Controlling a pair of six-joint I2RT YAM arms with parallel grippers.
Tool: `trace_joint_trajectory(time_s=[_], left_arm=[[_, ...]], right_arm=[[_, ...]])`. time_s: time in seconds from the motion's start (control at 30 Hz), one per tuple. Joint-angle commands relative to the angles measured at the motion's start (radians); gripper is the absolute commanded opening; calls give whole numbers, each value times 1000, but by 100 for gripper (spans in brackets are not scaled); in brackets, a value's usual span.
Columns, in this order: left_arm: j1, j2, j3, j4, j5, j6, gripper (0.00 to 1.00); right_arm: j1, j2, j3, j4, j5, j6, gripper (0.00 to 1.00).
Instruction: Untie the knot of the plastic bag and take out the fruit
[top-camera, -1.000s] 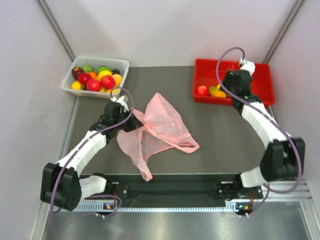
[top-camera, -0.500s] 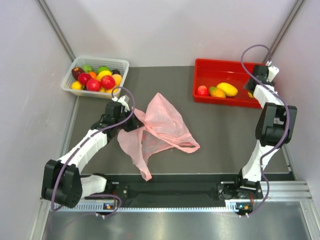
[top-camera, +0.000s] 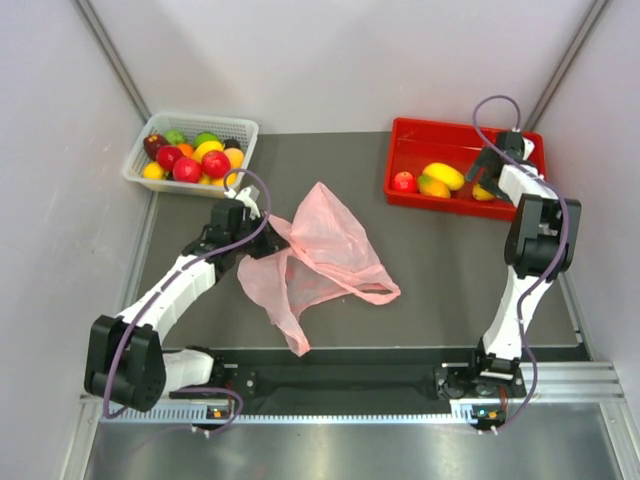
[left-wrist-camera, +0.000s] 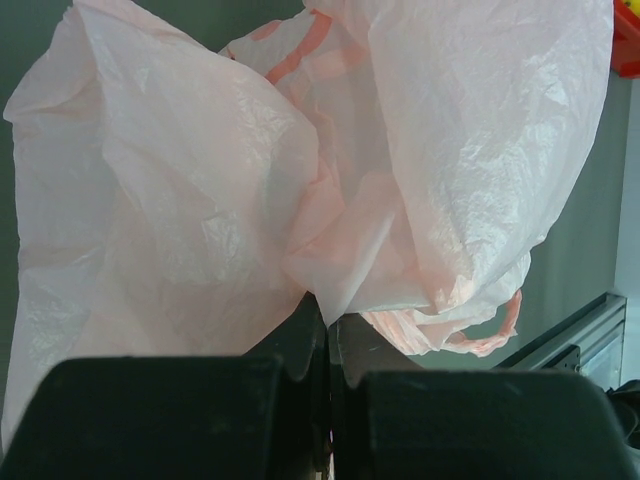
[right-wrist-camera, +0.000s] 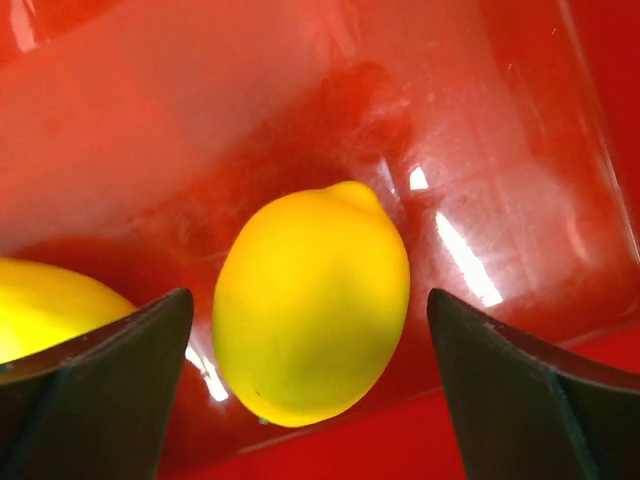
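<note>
The pink plastic bag (top-camera: 325, 255) hangs crumpled from my left gripper over the table's middle, one handle loop (top-camera: 378, 293) stretched right. No knot shows. My left gripper (top-camera: 262, 245) is shut on a fold of the bag's film (left-wrist-camera: 328, 300); the bag (left-wrist-camera: 200, 170) fills the left wrist view. The fruit lies in the red tray (top-camera: 400, 135): red apple (top-camera: 404, 182), mango (top-camera: 433, 186), larger yellow oval (top-camera: 446, 175), small yellow one (top-camera: 482, 192). My right gripper (top-camera: 490, 178) is open over the small yellow fruit (right-wrist-camera: 312, 303), its fingers apart from it on both sides.
A white basket (top-camera: 240, 127) with a pile of red, yellow and green fruits stands at the back left. The yellow oval's end (right-wrist-camera: 50, 305) shows left in the right wrist view. Grey walls close both sides. A black rail (top-camera: 340, 365) runs along the near edge.
My right gripper has moved from the tray's middle to its right end. The yellow oval and the small yellow fruit now show in the tray. The left gripper and bag have barely shifted.
</note>
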Motion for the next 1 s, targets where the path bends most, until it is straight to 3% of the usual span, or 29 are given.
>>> trace_joint_trajectory(time_s=[0.0,0.23,0.33,0.43,0.57,0.73,0.83,0.87,0.97], left_arm=[[2,-14,37,43,17,-2,0],[2,-47,34,42,20,-7,0],[2,-58,19,48,33,-7,0],[2,-63,-1,59,43,-4,0],[2,-63,-25,114,80,-19,0],[2,-60,-3,137,129,-33,1],[1,-78,0,155,161,-34,19],[1,-92,0,163,169,-37,38],[1,-135,-6,164,181,-39,75]], right_arm=[[1,-64,43,-39,0,-2,100],[1,-345,-72,7,63,14,100],[4,-518,-233,87,59,41,100],[23,-673,-380,138,-32,35,100],[52,-877,-602,175,-305,62,100],[133,-1249,-813,244,-431,105,100],[138,-1420,-833,126,-596,105,100],[138,-1475,-815,88,-671,91,100],[139,-1582,-809,-20,-786,39,100]])
